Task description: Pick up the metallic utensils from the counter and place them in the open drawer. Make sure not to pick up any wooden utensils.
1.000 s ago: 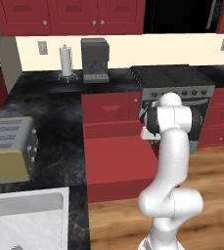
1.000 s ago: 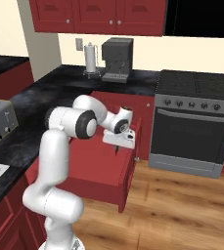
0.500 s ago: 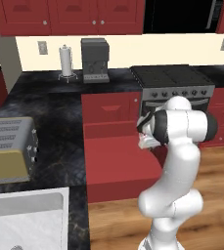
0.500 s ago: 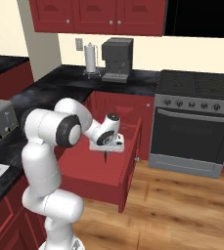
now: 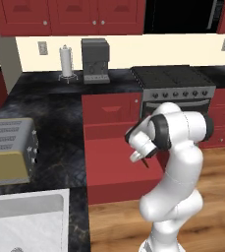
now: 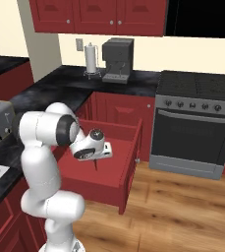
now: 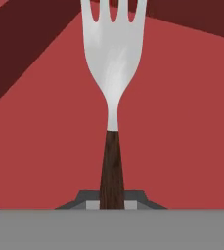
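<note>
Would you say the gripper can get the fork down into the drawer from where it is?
Probably yes: the gripper, shut on the fork, hangs over the open drawer, with only bare red floor below.

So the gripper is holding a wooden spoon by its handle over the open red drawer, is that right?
Not quite. The gripper is shut on a fork, not a wooden spoon: the hand view shows a silver head with tines on a dark handle. The rest holds: it grips the handle, and it hangs over the open drawer, as the right base view shows.
</note>
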